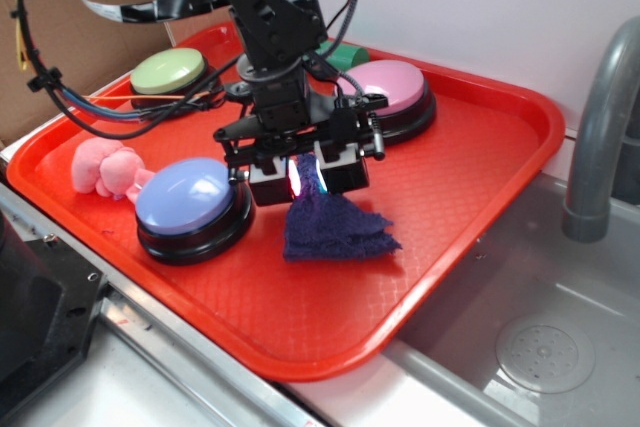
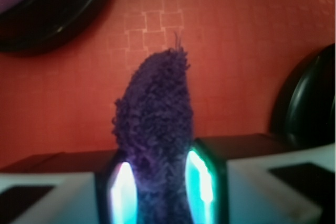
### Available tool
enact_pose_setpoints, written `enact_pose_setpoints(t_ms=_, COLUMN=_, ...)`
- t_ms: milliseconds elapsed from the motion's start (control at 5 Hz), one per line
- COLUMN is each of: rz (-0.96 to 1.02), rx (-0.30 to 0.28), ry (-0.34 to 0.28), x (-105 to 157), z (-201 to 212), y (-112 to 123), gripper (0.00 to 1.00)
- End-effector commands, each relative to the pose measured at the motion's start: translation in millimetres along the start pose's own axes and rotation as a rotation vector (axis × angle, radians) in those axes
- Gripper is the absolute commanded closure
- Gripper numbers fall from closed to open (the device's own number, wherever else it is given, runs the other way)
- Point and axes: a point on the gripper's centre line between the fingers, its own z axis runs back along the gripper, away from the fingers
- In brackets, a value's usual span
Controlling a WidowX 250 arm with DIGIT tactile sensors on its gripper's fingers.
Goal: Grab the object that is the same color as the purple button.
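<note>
Fuzzy dark purple rag, pinched to a peak, is clenched between the fingers.

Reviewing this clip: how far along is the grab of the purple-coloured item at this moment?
Done: the gripper has picked the right thing, the dark purple rag, which matches the purple button, not the pink plush toy. In hand: the wrist view shows the rag pinched between the lit fingers, jaws closed on it. Left: the rag's lower edge seems to touch the red tray, so lifting it clear looks not yet done.
</note>
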Motion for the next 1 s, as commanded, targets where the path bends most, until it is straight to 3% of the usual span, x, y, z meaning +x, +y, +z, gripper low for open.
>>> enact_pose_setpoints(t_ms=0, rz=-0.087, rx=0.006, ry=-0.032, x=16.5, z=11.1, y=-12.6, gripper=1.0)
enact_pose_setpoints(t_ms=200, rz=-0.14, rx=0.016, ry=-0.021, x=21.2, z=13.5, y=-14.8, gripper=1.0)
enact_pose_setpoints(t_ms=600, rz=-0.342, rx=-0.016, ry=0.078, x=14.2, z=45.4, y=-12.3, gripper=1.0)
enact_pose_setpoints(t_ms=800, rz=-0.501, rx=0.028, ry=0.039, x=15.7, z=88.1, y=-22.9, gripper=1.0)
